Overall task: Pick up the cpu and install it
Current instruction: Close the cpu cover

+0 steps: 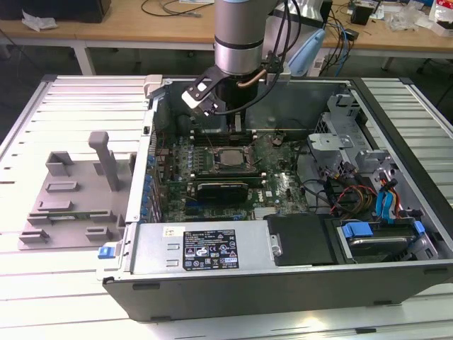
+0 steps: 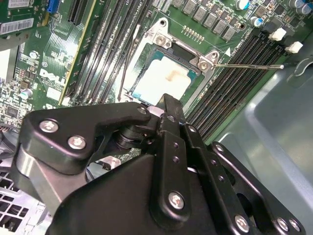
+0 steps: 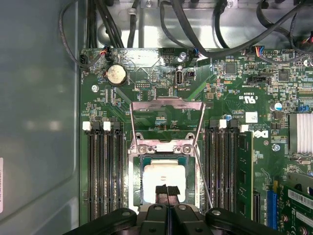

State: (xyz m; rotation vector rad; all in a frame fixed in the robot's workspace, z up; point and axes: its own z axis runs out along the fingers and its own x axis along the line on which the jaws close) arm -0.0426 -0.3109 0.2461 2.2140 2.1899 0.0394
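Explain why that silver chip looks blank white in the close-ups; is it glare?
Likely glare: in the first wrist view the cpu has its top plate blown out to near white under overhead light; in the second wrist view it is as pale, with a faint brownish smudge; in the exterior view it reads duller grey.

The small flat square cpu (image 3: 164,177) has a pale silvery metal top, with a faint tan smudge in the second wrist view. The hinged metal socket frame (image 3: 166,104) is bright silver. The circuit board (image 3: 146,73) is dark green, speckled with tiny silver and black parts. Its long memory slots (image 3: 105,171) are black with white end clips. The matte gripper (image 3: 166,192) is black. The ribbed tabletop (image 1: 42,283) is pale grey.
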